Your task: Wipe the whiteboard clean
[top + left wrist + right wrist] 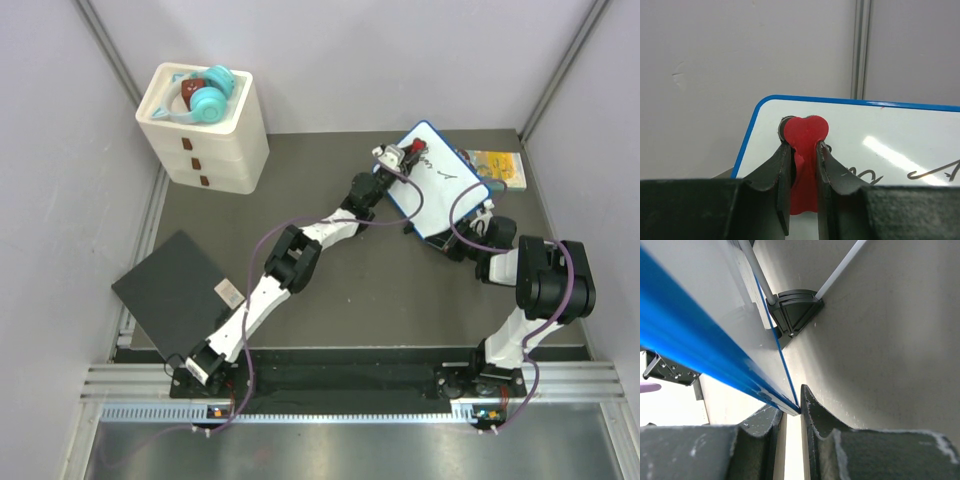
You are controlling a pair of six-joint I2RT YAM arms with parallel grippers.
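Note:
The whiteboard (437,182), white with a blue rim, is held up at a tilt over the back right of the table. Black handwriting (441,168) runs across its face. My left gripper (398,155) is shut on a red eraser (804,132), which presses on the board's upper left corner (771,111) in the left wrist view. There, handwriting (935,172) lies to the eraser's right. My right gripper (455,238) is shut on the board's near edge. In the right wrist view the blue rim (700,345) runs down between its fingers (812,410), and a black foot (795,310) shows behind the board.
A white stack of drawers (205,140) with teal and red items on top stands at the back left. A flat black square panel (175,290) lies near the left edge. A small colourful book (497,167) lies behind the board on the right. Grey walls enclose the table.

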